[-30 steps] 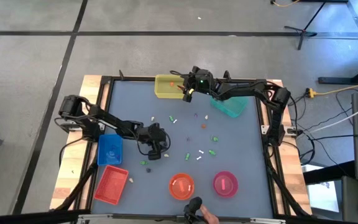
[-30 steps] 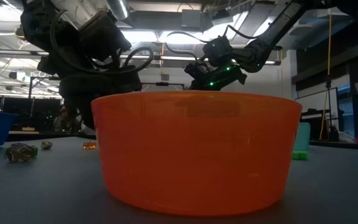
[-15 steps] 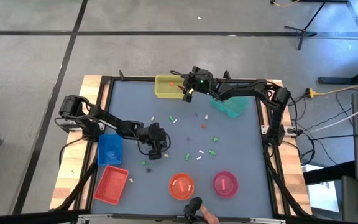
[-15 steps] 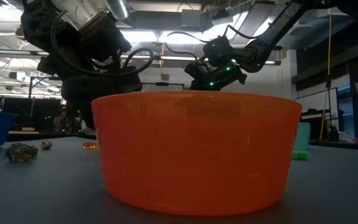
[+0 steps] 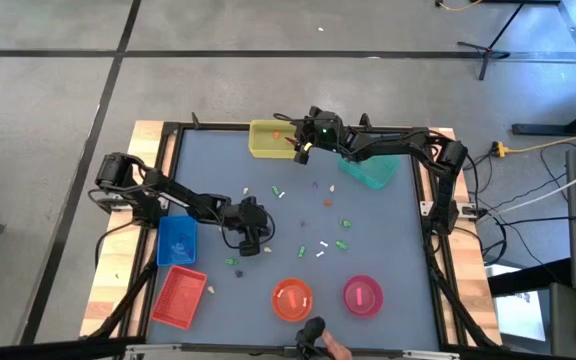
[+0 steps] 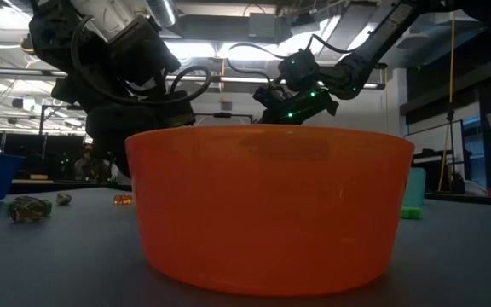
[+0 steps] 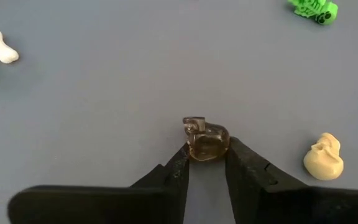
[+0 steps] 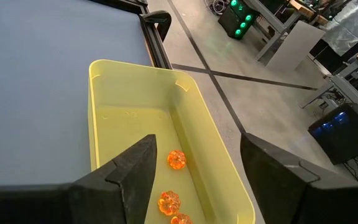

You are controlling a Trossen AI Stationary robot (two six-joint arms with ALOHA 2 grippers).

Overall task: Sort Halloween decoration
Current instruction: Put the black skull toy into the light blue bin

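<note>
- Left tool (image 7: pixel 206 163) is down on the bench (image 7: pixel 104 74), fingers pinched onto a dark grey trinket (image 7: pixel 205 139), low enough to catch so small a piece.
- At four o'clock of it a beige skull (image 7: pixel 324 156) lies apart; a white bone (image 7: pixel 0 46) and a green piece (image 7: pixel 314 9) sit farther out, unsorted.
- Right tool (image 8: pixel 194 168) hangs wide open and empty over the yellow tray (image 8: pixel 207 162), where orange pumpkins (image 8: pixel 176 158) are gathered by colour.
</note>
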